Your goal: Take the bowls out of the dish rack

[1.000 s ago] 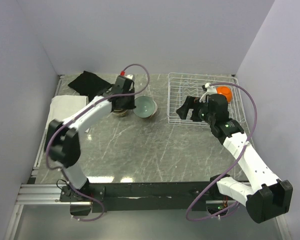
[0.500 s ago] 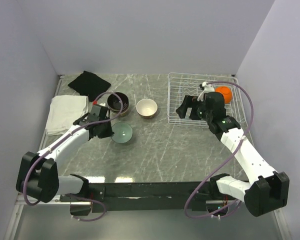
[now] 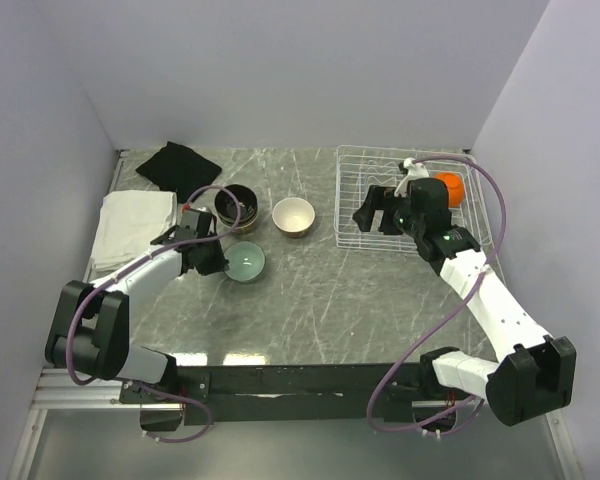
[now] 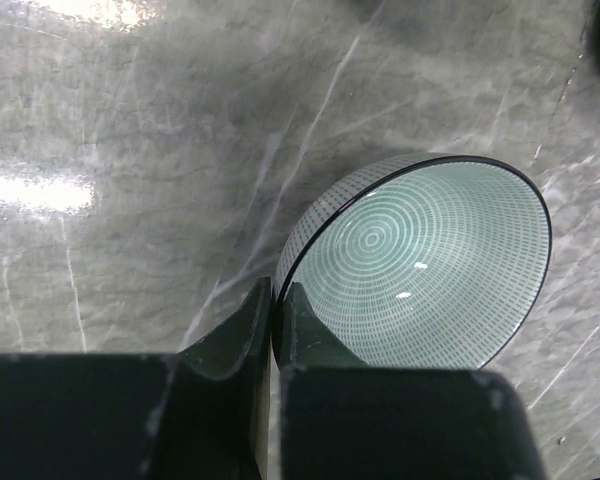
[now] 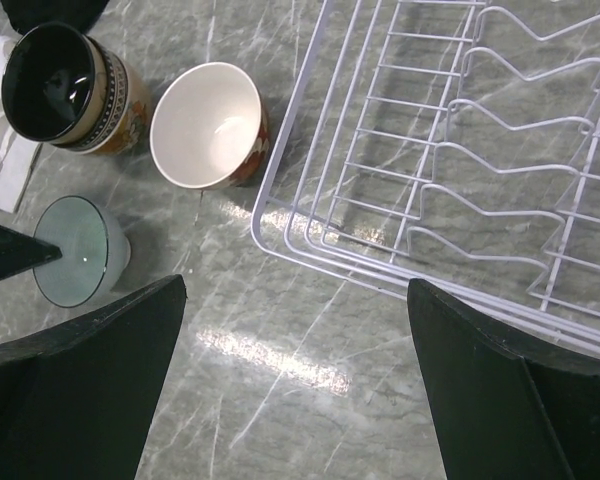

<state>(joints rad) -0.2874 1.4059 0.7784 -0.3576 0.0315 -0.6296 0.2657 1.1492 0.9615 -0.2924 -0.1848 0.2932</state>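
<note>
dish rack [image 3: 339, 195]: white wire, far right; orange bowl [image 3: 450, 186] inside, right end. left of it, upright: cream bowl [image 3: 293, 216], stacked dark bowls [image 3: 236, 205], pale green bowl [image 3: 245, 263] nearest.

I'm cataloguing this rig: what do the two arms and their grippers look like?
The left arm and right arm have white links with black joints. A purple cable loops along each. The left gripper and right gripper are black, each with two flat tapered fingers. A small green light glows on the right arm.

Several bowls [image 5: 205, 125] sit beside the dish rack [image 5: 450, 150].
</note>
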